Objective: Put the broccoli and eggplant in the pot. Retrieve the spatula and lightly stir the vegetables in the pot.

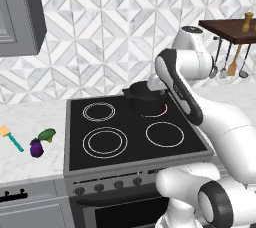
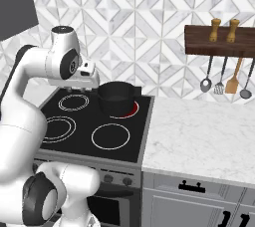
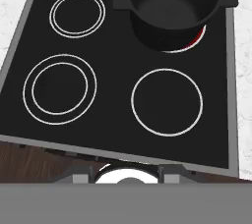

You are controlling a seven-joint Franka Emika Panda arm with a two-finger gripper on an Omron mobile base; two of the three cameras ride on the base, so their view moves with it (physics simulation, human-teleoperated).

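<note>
Beside the stove [image 1: 135, 137], broccoli [image 1: 47, 134] touches eggplant [image 1: 36, 147], spatula [image 1: 11, 138] near.

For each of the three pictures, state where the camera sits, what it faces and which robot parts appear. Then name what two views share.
Left base view: behind the arm, left; faces the stove, with eggplant and spatula on the counter.
Right base view: behind, right; faces the pot and hanging utensils; arm at left.
Hand view: above the stove, looking down.
All share the pot on the red burner.
</note>
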